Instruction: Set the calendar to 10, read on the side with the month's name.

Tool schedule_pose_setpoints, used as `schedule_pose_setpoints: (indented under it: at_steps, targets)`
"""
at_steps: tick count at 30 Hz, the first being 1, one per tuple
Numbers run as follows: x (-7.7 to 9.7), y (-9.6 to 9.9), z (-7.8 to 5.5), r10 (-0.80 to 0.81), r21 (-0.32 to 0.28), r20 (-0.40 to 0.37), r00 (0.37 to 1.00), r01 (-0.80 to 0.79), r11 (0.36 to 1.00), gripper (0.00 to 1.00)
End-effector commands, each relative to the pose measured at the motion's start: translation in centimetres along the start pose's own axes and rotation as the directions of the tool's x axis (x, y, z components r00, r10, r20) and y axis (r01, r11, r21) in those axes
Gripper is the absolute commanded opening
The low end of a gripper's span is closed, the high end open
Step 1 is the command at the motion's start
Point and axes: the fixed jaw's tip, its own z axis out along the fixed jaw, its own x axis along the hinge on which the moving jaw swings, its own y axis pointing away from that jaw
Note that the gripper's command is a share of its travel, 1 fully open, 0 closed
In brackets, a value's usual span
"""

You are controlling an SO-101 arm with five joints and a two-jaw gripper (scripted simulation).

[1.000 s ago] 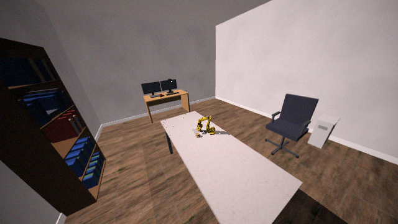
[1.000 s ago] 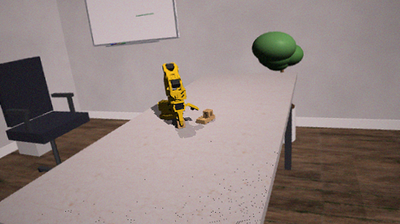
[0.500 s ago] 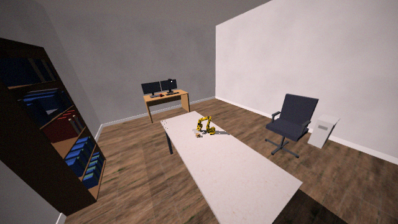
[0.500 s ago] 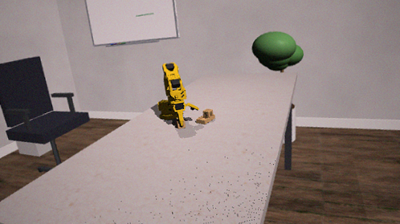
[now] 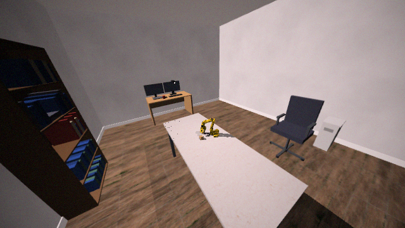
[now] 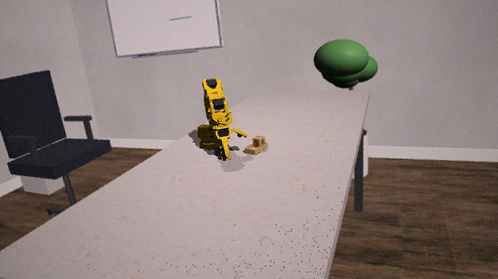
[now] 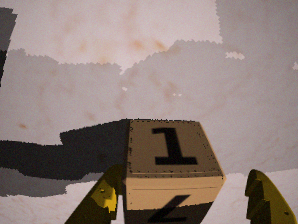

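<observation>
The cube [image 7: 137, 150] looks like matt wood; the tabletop [image 5: 234, 158] [image 6: 164, 209] resembles speckled pale stone.

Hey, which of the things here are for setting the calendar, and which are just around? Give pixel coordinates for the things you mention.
For the job:
- number cube [image 7: 175, 146] between the gripper's fingers
- other cube [image 6: 258, 141]
- tray [image 6: 253, 150]
- gripper [image 7: 185, 187]

Just around:
- office chair [image 5: 294, 115] [image 6: 29, 115]
- whiteboard [image 6: 148, 19]
- bookshelf [image 5: 74, 196]
- monitors [image 5: 154, 89]

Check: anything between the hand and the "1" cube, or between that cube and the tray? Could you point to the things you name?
Nothing visible before the "1" cube [image 7: 175, 150]; the open hand [image 5: 202, 131] [image 6: 236, 147] [image 7: 185, 171] straddles it. Towards the tray [image 5: 202, 139] [image 6: 257, 149], only the hand's own jaw.
</observation>
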Motion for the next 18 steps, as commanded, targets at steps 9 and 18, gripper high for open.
schedule_pose_setpoints:
  at_steps: [9,18]
  targets:
    - [0.1,-0.2,-0.2,-0.005,0.012,0.001,1.0,0.005,1.0,0.36]
    - [0.1,-0.5,-2.3,-0.005,0.012,0.001,1.0,0.005,1.0,0.36]
